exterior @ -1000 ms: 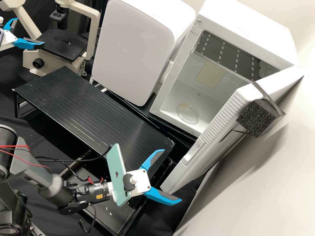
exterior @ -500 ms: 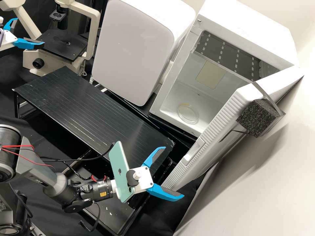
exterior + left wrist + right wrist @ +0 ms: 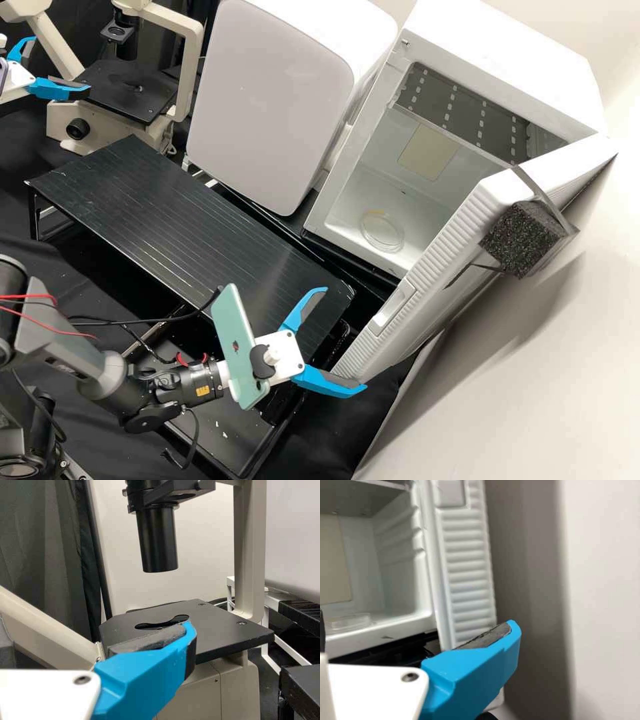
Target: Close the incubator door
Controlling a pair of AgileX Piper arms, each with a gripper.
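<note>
Pincer (image 3: 345,340), right-hand, spread wide, one finger (image 3: 327,383) at the incubator door (image 3: 433,267), contact unclear.

Pale, shadowed wall (image 3: 547,373) beside black fabric (image 3: 320,440) and a low black table (image 3: 187,227).

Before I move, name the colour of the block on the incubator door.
The block is black, speckled lighter; the high view shows it best.

Beside the right pincer (image 3: 345,339), the black ribbed table (image 3: 180,213) stretches back toward the left pincer (image 3: 61,63). Beyond the right pincer, a black support (image 3: 347,259) carries the white incubator (image 3: 507,60); near the left, a cream microscope (image 3: 107,127) stands on black cloth (image 3: 20,133).
</note>
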